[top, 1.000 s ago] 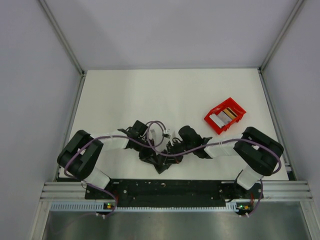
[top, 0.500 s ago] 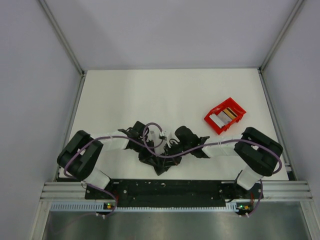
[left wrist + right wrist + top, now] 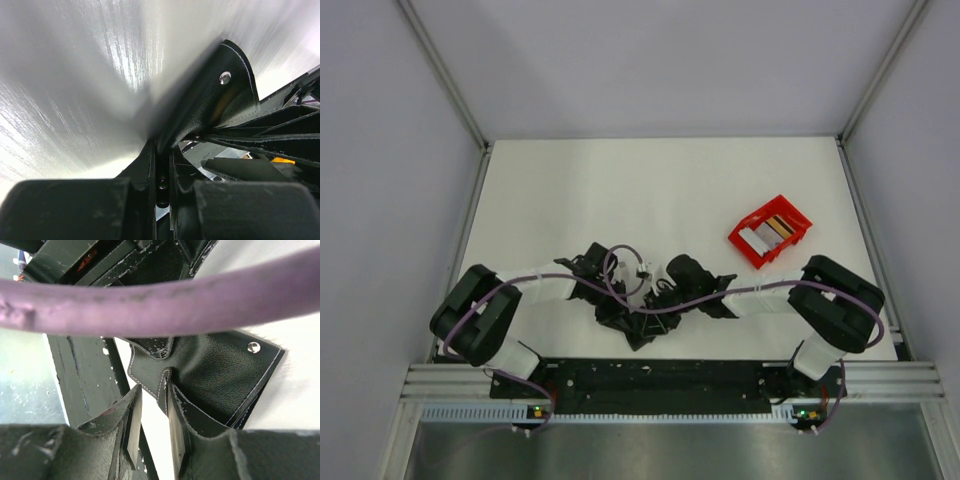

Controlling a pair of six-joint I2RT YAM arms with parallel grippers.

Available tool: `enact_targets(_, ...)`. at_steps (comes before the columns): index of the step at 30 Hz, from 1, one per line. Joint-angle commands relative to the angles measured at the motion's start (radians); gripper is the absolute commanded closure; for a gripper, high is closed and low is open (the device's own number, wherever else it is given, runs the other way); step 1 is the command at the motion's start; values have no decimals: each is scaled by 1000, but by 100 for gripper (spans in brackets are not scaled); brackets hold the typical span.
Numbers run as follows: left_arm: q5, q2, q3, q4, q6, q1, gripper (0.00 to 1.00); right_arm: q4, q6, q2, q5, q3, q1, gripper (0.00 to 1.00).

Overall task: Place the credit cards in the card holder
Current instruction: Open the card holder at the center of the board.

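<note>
The left gripper [image 3: 161, 167] has its jaws pressed almost together on a thin edge of the card holder [image 3: 220, 100]. The holder's black leather flap rises from between them, and its snap stud [image 3: 225, 77] catches the light. The right gripper [image 3: 152, 425] comes in from the right. Its jaws stand a little apart, with bare surface showing in the gap and the holder's stitched tab edge just at the fingertips. It looks to lie against one finger, but I cannot tell whether it is truly pinched. A purple cable [image 3: 175, 305] crosses that wrist's view and hides part of the holder. From above, both wrists crowd over the holder at the near middle of the table [image 3: 620, 190], so little of the holder shows there. Well apart from them, to the far right, the credit cards [image 3: 768, 232] lie together in the red tray [image 3: 796, 210], dark, tan and pale side by side. By my reading, no card has gone into the holder yet. The work in hand seems to be getting the holder open and steady, and every card is left to fetch and slide in. Against a second ago, the right wrist has crept a little toward the near edge of the table. The cable loop between the wrists has changed shape, the left elbow has shifted slightly outward, and the tray and cards lie just as they did.
</note>
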Motion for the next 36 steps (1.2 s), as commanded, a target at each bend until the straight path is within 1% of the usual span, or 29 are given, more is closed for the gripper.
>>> enact_targets(1,-384,-21,18,325,-33,33,100,-229,14,72,-24,-50,130,76)
enact_targets(5,-401,-38,13,313,-32,32,100,-221,14,0,-68,-85,140,78)
enact_targets(6,-404,-41,13,313,-33,32,100,-212,11,-5,-113,-88,138,78)
enact_targets(10,-404,-38,13,322,-41,34,100,-218,1,46,-203,-60,141,79)
enact_targets(12,-406,-43,13,319,-39,32,100,-251,-3,60,-191,-51,143,78)
enact_targets(13,-403,-44,12,322,-39,33,100,-240,2,61,-185,-53,144,78)
enact_targets(15,-394,-44,5,333,-39,32,100,-148,42,57,-162,-66,144,78)
enact_targets(16,-389,-43,7,338,-38,32,100,-129,49,58,-145,-60,144,77)
enact_targets(17,-382,-40,5,341,-39,32,100,-150,56,67,-101,-41,144,78)
enact_targets(19,-375,-41,-2,350,-46,32,100,-164,56,87,-61,-16,144,80)
enact_targets(20,-374,-43,-7,353,-49,33,100,-169,59,90,-32,-7,141,85)
enact_targets(21,-374,-41,-7,353,-52,32,100,-149,62,94,-29,-8,144,94)
enact_targets(22,-375,-41,-8,353,-47,32,100,-131,60,84,-41,-16,143,97)
enact_targets(23,-380,-41,-5,348,-43,33,100,-123,59,71,-36,-27,143,97)
enact_targets(25,-391,-44,-5,336,-35,32,100,-108,53,8,-24,-57,143,92)
enact_targets(26,-400,-49,-2,327,-32,32,100,-111,51,-41,-9,-72,144,87)
enact_targets(28,-423,-55,7,296,-33,34,100,-130,62,-138,40,-102,141,82)
enact_targets(29,-424,-61,10,289,-30,32,97,-141,77,-193,84,-117,137,77)
enact_targets(30,-423,-64,10,281,-33,32,91,-152,92,-239,114,-132,129,74)
enact_targets(31,-423,-76,13,273,-33,32,84,-155,112,-274,141,-148,114,73)
enact_targets(32,-420,-90,13,269,-35,30,80,-166,141,-311,183,-166,88,70)
enact_targets(33,-423,-106,10,260,-32,29,73,-169,170,-342,201,-184,65,66)
enact_targets(34,-429,-127,7,252,-27,27,63,-170,213,-371,224,-204,36,63)
enact_targets(35,-435,-147,5,238,-23,26,57,-172,243,-408,249,-223,19,62)
enact_targets(36,-435,-168,4,221,-16,26,53,-155,269,-443,267,-235,0,60)
